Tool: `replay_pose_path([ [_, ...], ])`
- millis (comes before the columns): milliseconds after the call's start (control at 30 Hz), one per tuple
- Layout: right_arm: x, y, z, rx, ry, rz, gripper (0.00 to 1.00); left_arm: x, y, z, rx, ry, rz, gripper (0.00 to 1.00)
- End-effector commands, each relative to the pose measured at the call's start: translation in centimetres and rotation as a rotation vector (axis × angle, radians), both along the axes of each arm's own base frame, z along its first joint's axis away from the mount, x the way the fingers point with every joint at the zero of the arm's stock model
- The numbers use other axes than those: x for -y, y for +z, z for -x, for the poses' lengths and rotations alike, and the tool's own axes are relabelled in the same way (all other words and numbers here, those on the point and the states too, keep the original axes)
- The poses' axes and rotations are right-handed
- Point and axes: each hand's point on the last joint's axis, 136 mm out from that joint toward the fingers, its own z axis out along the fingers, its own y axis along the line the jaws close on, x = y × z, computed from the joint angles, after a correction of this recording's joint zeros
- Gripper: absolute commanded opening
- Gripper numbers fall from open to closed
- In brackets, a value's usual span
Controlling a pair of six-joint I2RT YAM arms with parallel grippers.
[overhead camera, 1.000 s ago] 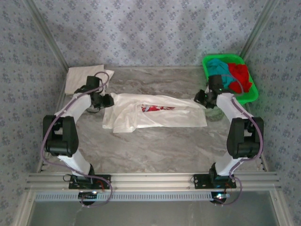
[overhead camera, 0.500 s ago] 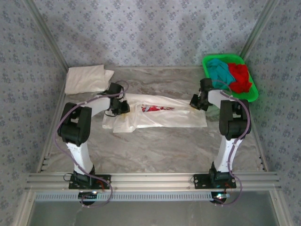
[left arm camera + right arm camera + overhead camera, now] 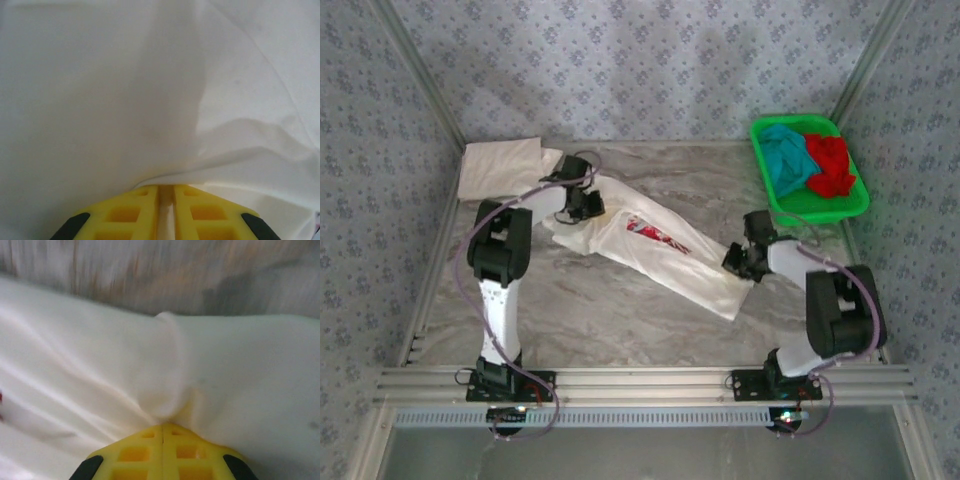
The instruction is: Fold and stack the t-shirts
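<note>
We see the green basket (image 3: 795,122) at the far right of the surface (image 3: 620,310), holding a teal tee (image 3: 785,160) and a red tee (image 3: 832,168), both crumpled. The printed white tee (image 3: 660,250) lies stretched diagonally mid-surface, the left claw (image 3: 588,208) and right claw (image 3: 738,262) each clenched on one end. A plain white tee (image 3: 505,165) sits folded far left.

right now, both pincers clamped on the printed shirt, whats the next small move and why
Probably open the left pincer and right pincer to let go of the printed shirt: both are shut on its ends, and it lies slanted with creases.
</note>
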Motion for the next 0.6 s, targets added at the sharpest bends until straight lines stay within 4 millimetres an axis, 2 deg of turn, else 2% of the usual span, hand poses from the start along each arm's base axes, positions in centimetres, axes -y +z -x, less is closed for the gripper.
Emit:
replay_pose_path([
  [0, -3.1, -0.7, 4.3, -0.065, -0.028, -0.065, 0.00, 1.8, -0.7, -2.4, -0.010, -0.061, 0.020, 0.17],
  [67, -5.2, -0.7, 5.6, -0.048, 0.019, -0.071, 0.00, 3.1, 0.6, -4.6, 0.023, -0.092, 0.032, 0.17],
  [133, -6.6, 0.2, 5.8, -0.010, 0.069, -0.071, 0.00, 3.8, 2.8, -6.0, 0.065, -0.124, 0.021, 0.17],
  [267, -7.1, 5.8, 3.0, 0.153, 0.142, -0.040, 0.07, 3.1, 10.4, -6.7, 0.237, -0.129, 0.000, 0.19],
  [333, -7.1, 8.7, 0.8, 0.222, 0.154, -0.054, 0.13, 1.7, 14.3, -6.0, 0.327, -0.106, 0.004, 0.26],
  [433, -7.4, 11.9, -3.6, 0.303, 0.206, -0.063, 0.17, -1.7, 17.3, -3.7, 0.393, -0.026, 0.036, 0.33],
  [500, -8.4, 12.3, -6.7, 0.288, 0.282, -0.064, 0.22, -2.9, 17.5, -1.4, 0.384, -0.002, 0.049, 0.34],
  [567, -9.6, 11.5, -9.2, 0.217, 0.351, -0.066, 0.25, -2.2, 16.3, 1.1, 0.351, -0.016, 0.034, 0.35],
])
